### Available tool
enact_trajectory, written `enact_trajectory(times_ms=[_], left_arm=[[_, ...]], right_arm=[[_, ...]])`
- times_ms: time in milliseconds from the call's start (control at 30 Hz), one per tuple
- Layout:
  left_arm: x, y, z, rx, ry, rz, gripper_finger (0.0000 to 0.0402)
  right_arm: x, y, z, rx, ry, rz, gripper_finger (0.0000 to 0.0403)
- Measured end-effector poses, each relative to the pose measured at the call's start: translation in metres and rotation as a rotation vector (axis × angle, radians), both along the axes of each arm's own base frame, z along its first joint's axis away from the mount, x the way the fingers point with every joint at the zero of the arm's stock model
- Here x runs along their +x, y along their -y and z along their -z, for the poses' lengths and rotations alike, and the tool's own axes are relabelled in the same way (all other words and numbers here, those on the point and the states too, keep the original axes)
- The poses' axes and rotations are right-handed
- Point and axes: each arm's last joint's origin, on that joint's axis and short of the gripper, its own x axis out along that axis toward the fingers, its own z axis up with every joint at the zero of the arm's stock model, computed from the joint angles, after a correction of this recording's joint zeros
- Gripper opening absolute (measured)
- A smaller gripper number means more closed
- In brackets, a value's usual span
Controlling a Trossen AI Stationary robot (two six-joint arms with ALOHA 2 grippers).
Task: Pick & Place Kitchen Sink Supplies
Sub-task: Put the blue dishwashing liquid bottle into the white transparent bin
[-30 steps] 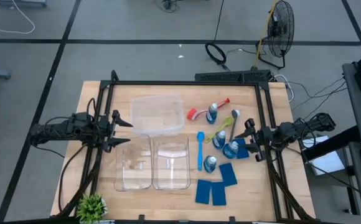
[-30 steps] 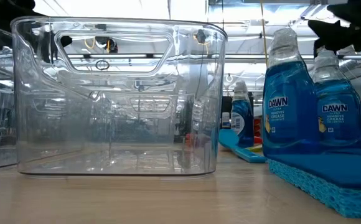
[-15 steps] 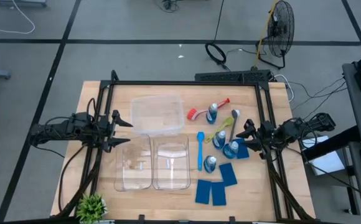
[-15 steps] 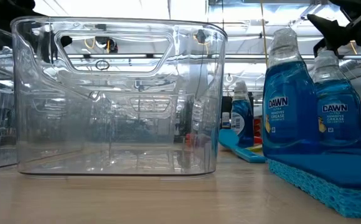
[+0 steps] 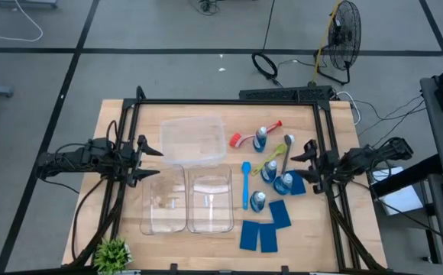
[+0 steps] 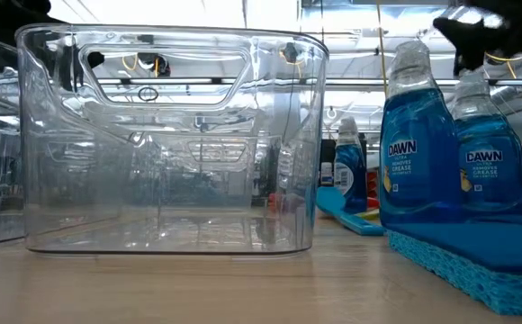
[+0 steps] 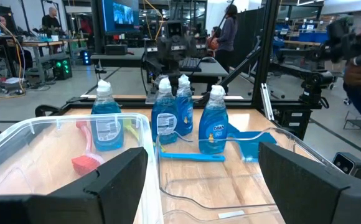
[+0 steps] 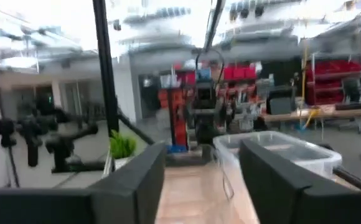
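**Right gripper open beside the soap bottles, left arm waiting by the bins**

In the overhead view the right gripper point(image 5: 311, 164) sits at the right of the frame, just right of a cluster of soap bottles point(image 5: 282, 182), its fingers spread apart with nothing between them. The left gripper point(image 5: 151, 158) waits at the left of the frame, jaws wide and empty, pointing toward the clear bins point(image 5: 185, 200).

Four bottles stand upright, caps up: one at upper centre-right point(image 5: 260, 138), two close together near the right gripper, and one lower down point(image 5: 258, 201). The red brush point(image 5: 246, 137) lies beside the upper bottle, its long axis running left-right, head to the left. The blue spatula point(image 5: 246, 183) lies with its long axis running top to bottom of the frame, just right of the bins. A yellow-green brush point(image 5: 266, 162) lies diagonally, from lower left up to upper right. Flat blue sponges point(image 5: 260, 236) lie at the lower centre-right, with one more point(image 5: 297, 186) under the right gripper's side of the cluster.

From table height, two bottles point(image 6: 414, 153) stand at the right of the frame behind a sponge point(image 6: 477, 256).
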Motion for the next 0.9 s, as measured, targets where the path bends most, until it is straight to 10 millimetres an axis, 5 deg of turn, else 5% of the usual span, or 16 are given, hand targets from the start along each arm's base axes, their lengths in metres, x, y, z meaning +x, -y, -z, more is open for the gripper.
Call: enact_trajectory(times_ms=[200, 433, 700, 900], left_arm=[[0.0, 0.0, 0.0, 0.0, 0.001, 0.0, 0.0306], [0.0, 0.0, -0.001, 0.0, 0.006, 0.0, 0.0306], [0.0, 0.0, -0.001, 0.0, 0.006, 0.0, 0.0306], [0.0, 0.0, -0.001, 0.0, 0.007, 0.0, 0.0306]], right_arm=[[0.017, -0.014, -0.032, -0.061, -0.276, -0.064, 0.0304], [0.037, -0.03, -0.076, -0.022, -0.832, 0.088, 0.0312], [0.039, -0.044, -0.067, 0.118, -1.389, 0.243, 0.0292], [0.043, -0.052, -0.039, 0.186, -1.471, 0.292, 0.0288]])
